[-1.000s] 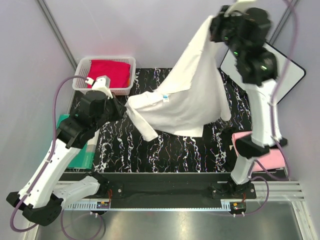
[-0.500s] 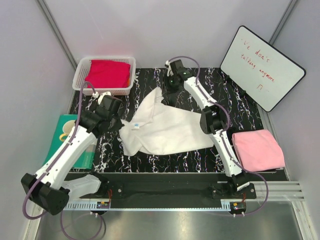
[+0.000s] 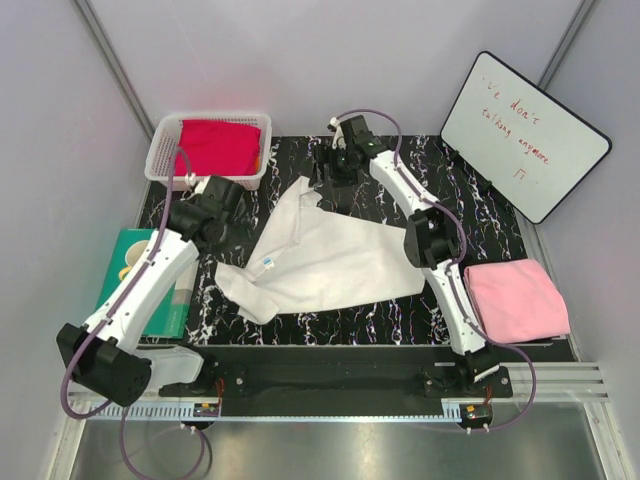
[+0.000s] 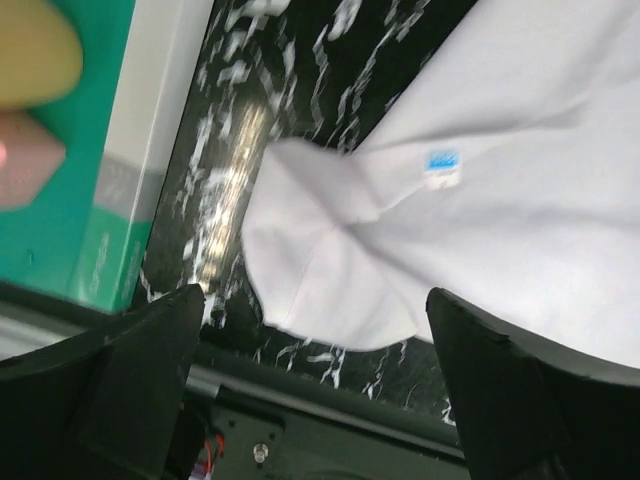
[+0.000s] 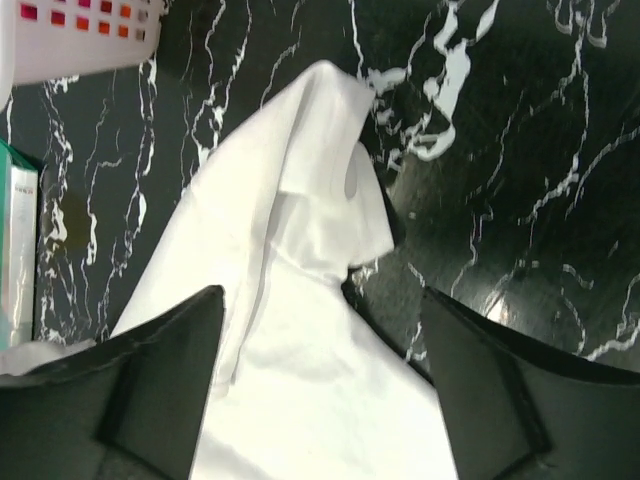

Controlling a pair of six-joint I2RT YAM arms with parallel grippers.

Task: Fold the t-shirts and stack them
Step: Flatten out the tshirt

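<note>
Left gripper [image 4: 315,310] and right gripper [image 5: 322,300] gape, released, above one rumpled white cloth t-shirt [image 3: 330,255]. One crimson cloth t-shirt [image 3: 215,145] fills the white plastic basket [image 3: 158,166], and one pink cloth t-shirt [image 3: 515,300] lies at the right edge.

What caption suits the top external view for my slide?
White t-shirt lies rumpled on the black marbled table; red t-shirt sits in the white basket; pink t-shirt lies folded at right.

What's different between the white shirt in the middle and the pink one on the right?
The white t-shirt lies spread out and rumpled; the pink t-shirt is folded into a neat square. The white t-shirt covers far more surface than the pink t-shirt. The white t-shirt shows a small blue label; the pink t-shirt shows none. Both are plain cloth, lying flat.
</note>
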